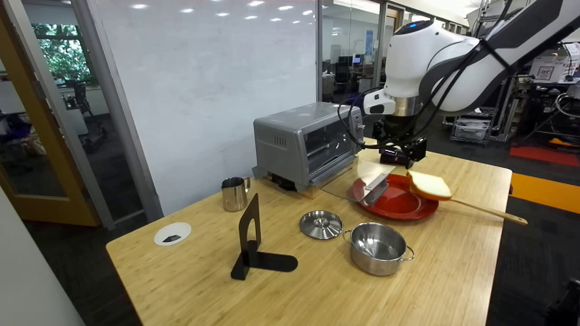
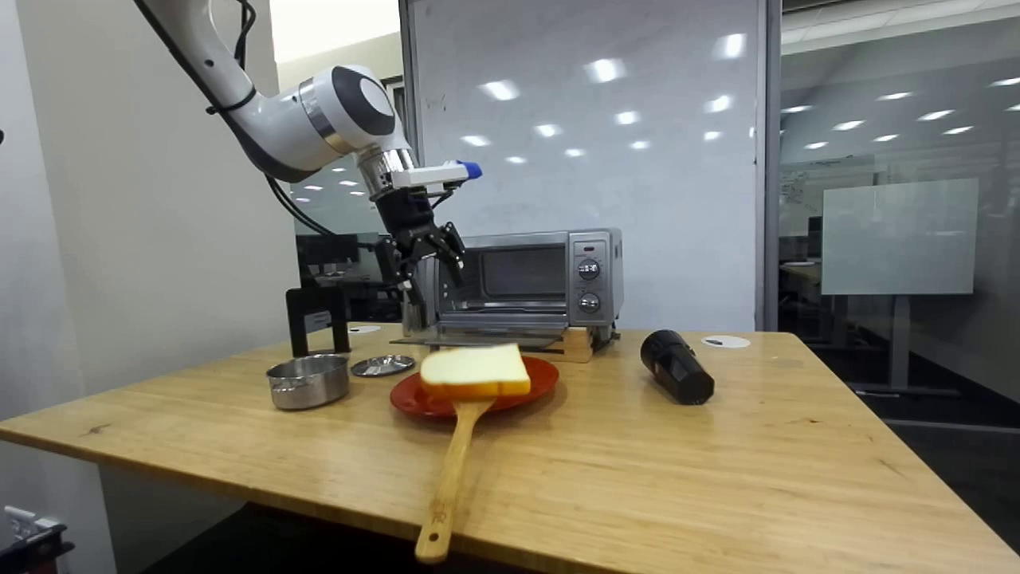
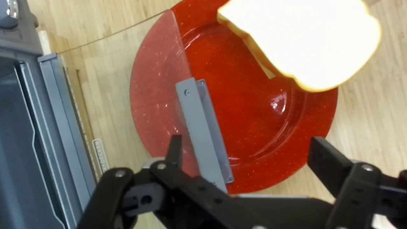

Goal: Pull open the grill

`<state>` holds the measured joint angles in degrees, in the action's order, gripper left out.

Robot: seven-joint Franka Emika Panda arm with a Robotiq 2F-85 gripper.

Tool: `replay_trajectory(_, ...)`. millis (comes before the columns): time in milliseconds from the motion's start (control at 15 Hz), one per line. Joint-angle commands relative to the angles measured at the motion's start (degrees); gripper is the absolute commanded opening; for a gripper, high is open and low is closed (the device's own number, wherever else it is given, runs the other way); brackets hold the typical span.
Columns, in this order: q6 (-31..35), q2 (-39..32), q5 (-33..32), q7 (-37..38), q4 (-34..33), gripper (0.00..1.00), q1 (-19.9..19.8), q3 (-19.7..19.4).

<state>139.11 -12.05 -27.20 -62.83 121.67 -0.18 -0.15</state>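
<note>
Plainly, the hand (image 3: 246, 146) holds nothing: its fingers (image 3: 175, 149) stand wide apart, above the desk (image 1: 317, 294) and out in front of the grill (image 1: 297, 140). From the wrist, part of the grey handle (image 3: 200, 133) shows through the gap between them, but I see no sign that they bear on it. That handle belongs to the glass door (image 3: 155, 95), which lies out nearly flat from the bottom edge of the grill and reaches over part of the red plate (image 3: 254, 111). Whether its edge rests on the plate or hangs just above, I cannot tell.

The grill itself stands toward the back of the desk, before the white panel (image 1: 204, 90), with its inside on show. So I take the job as asked to be done: the door is down, about as far as one of this kind should swing, and the hand is free of it. What is left, I'd judge, is only for the hand to lift away without knocking the handle or the slice of bread (image 3: 305, 41), which sits partly over the plate on a wooden utensil (image 2: 450, 486) whose head is hidden beneath it.

Farther out, the pot (image 1: 378, 258), the lid (image 1: 321, 225) just beside it and the black stand (image 1: 276, 261) lie clear of the door and seem to have no part in this.
</note>
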Motion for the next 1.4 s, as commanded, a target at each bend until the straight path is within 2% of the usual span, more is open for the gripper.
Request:
replay_trajectory(0, -5.47, -0.06, 0.22, 1.18, -1.62, 1.0, 0.05, 0.0)
replay_trajectory(133, -5.47, 0.23, 1.0, 1.37, -1.62, 1.0, -0.15, 0.28)
replay_trajectory(533, 1.3, 1.44, 3.72, 4.51, -1.63, 1.0, -0.51, 0.64)
replay_trajectory(800, 0.46, 3.17, 10.66, 7.37, -3.23, 1.0, -0.54, 1.21)
replay_trajectory(1000, -0.13, 5.09, 15.71, 13.73, -4.72, 1.0, -0.22, 1.24)
replay_trajectory(1333, -1.39, 8.07, 13.42, 31.6, -7.38, 1.0, 0.43, 0.56)
